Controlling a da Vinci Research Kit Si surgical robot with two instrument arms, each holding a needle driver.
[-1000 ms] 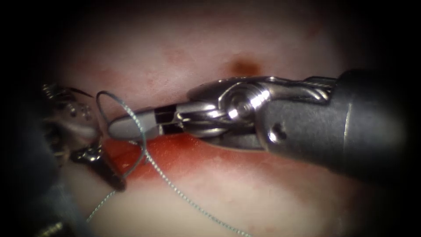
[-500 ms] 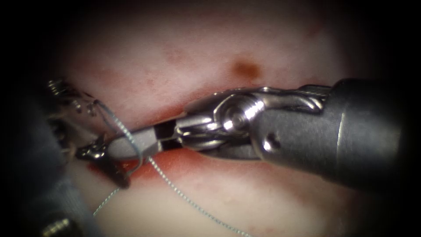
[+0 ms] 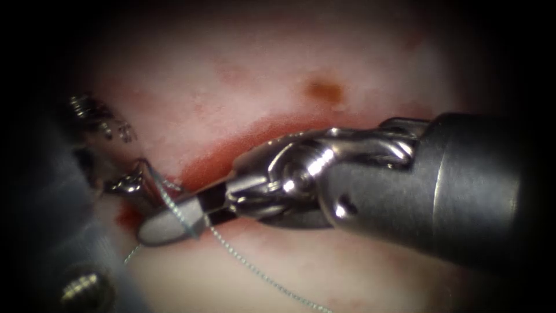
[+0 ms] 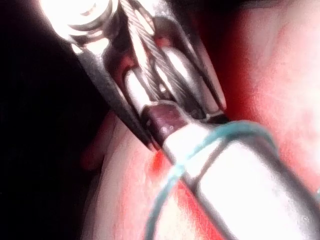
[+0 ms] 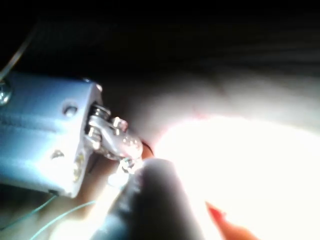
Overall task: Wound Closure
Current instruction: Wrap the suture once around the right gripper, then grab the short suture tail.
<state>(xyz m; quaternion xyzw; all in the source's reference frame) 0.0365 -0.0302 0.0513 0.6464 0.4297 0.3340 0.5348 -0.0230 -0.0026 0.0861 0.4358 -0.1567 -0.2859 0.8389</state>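
Tissue (image 3: 231,87) backdrop: thread (image 3: 174,203) looped over closed right fingers (image 3: 168,223); left fingers' (image 3: 130,188) state unclear.

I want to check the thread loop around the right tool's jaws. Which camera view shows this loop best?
The endoscope view: the thread wraps over the right tool, then trails across the tissue. The left wrist view shows one thread strand over that tool from close. The right wrist view shows faint strands.
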